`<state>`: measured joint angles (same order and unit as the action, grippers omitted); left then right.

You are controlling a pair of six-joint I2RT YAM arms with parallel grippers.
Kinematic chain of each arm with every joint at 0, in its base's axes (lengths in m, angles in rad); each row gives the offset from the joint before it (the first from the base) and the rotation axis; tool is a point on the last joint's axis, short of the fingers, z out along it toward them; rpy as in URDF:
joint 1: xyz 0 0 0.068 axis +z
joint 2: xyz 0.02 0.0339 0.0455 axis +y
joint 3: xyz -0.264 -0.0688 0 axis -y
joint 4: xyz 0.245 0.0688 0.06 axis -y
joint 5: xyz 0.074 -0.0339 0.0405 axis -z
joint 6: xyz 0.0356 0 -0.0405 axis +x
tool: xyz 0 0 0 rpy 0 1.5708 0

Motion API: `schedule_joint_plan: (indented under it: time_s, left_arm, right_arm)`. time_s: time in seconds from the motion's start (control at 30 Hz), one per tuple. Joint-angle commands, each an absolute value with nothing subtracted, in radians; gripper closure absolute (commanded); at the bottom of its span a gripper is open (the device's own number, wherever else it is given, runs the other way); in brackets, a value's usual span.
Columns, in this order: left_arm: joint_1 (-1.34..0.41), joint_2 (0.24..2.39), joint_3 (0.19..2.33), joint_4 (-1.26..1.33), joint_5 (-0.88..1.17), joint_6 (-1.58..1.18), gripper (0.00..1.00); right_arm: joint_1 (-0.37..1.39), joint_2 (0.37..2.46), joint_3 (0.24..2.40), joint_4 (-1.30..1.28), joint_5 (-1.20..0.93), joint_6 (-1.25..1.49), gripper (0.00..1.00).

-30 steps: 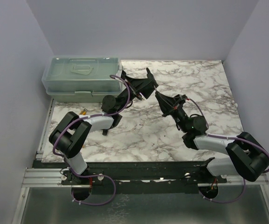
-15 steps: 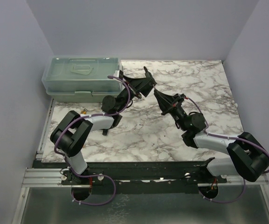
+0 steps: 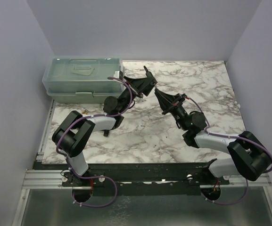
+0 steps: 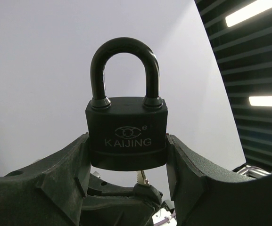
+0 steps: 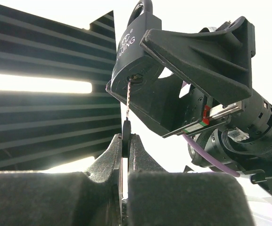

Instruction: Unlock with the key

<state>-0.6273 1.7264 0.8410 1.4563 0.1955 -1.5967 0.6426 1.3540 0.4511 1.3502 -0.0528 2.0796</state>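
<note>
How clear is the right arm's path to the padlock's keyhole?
Likely yes: the key in the right gripper has its blade tip at the padlock's keyhole, nothing between; the left gripper clamps only the body's sides.

The left arm (image 3: 99,123) and right arm (image 3: 216,141) have black joints, pale grey links, purple cables (image 5: 206,154) and black fingers (image 4: 51,183).

padlock (image 4: 126,136) | front of black body | reads "KAIJING" | oval logo with small ® just above the word
</note>
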Motion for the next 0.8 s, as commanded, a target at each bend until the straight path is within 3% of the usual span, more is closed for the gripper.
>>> schedule_joint_plan:
  time_s: [0.0, 0.77]
  left_arm:
    - [-0.637, 1.722, 0.873, 1.657, 0.226, -1.548, 1.00]
    - [-0.561, 1.709, 0.851, 1.657, 0.213, -1.547, 1.00]
  right_arm:
    - [0.646, 1.365, 0.483, 1.419, -0.024, 2.222, 1.00]
    - [0.647, 1.266, 0.419, 1.361, -0.020, 2.173, 1.00]
